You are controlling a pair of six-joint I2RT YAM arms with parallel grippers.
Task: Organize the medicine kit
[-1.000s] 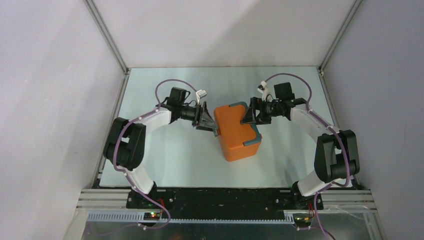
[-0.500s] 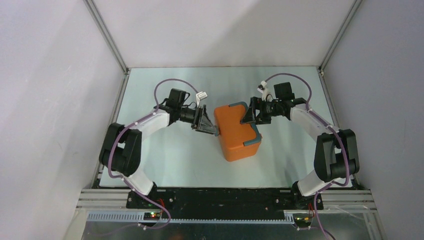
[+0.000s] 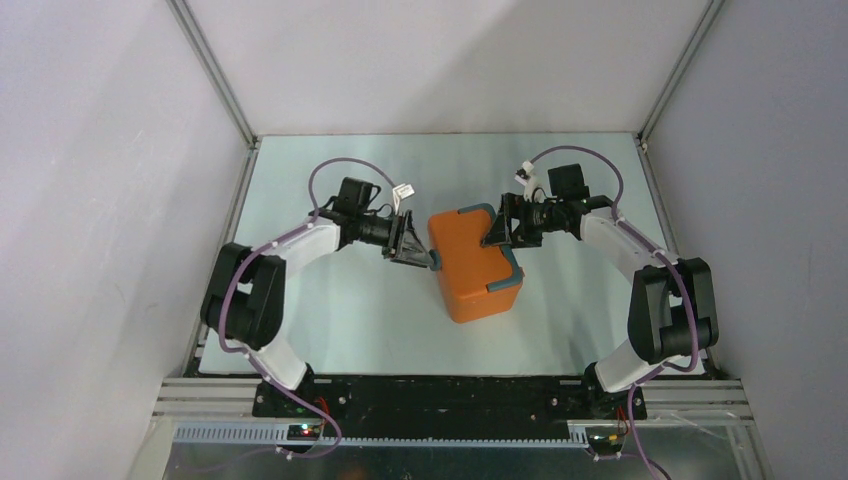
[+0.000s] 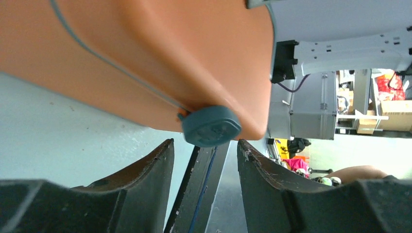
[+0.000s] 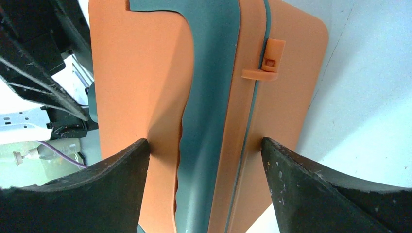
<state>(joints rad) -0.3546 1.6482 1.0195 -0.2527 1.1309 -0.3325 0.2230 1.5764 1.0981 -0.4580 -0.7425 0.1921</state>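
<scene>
Grey walls (image 3: 120, 200) stand on three sides of the pale bench (image 3: 330, 310), and free surface lies all around its middle, well apart from every edge. At this middle sits the medicine kit (image 3: 465, 270), closed, orange with teal trim. The right gripper (image 5: 204, 141) is clamped on its far right end, one finger on each face. The left gripper (image 4: 204, 143) has its fingers apart and holds nothing, just before a round teal knob (image 4: 211, 127) on the kit's left side.

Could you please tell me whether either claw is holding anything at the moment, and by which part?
The right claw grips the medicine kit across its teal-handled side; the left claw holds nothing.
</scene>
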